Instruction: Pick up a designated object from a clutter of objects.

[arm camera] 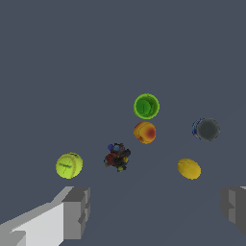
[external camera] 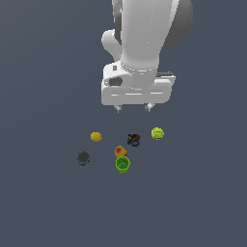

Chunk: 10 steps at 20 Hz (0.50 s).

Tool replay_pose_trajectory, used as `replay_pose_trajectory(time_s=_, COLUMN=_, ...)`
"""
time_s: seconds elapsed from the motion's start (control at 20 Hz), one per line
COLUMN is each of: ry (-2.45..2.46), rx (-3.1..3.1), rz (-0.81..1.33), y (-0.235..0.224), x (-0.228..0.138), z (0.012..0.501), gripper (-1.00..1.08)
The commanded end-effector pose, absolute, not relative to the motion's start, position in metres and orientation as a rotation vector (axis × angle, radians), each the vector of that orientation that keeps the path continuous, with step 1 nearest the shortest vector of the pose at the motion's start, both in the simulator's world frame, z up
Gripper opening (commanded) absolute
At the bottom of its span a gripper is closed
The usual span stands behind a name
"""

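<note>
In the exterior view, nearest the camera stands one green cup, open side up, with one orange-red lump touching its far edge. Toward the exterior view's left, apart from them, sits one dark grey round piece. Farther back lie three more items in a rough row: one yellow ball, the black multicoloured lump in the middle, and one yellow-green ball. That makes six items, none touching the lump. Beyond and above hangs the single gripper, its two fingers spread wide apart and empty, well clear of the grey floor.
</note>
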State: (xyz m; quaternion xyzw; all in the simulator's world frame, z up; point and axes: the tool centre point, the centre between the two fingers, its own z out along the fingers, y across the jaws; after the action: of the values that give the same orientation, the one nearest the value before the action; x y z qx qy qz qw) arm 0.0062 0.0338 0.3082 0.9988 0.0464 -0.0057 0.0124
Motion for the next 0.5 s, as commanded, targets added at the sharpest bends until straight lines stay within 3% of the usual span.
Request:
replay_pose_trajectory(time_s=0.0, ry=0.137, rx=3.114, rz=-0.018, y=0.034, x=0.006, z=0.305, gripper=1.00)
replay_pose_trajectory(time_s=0.45, ry=0.049, rx=3.121, rz=-0.014, y=0.039, x=0.005, z=0.264, gripper=1.00)
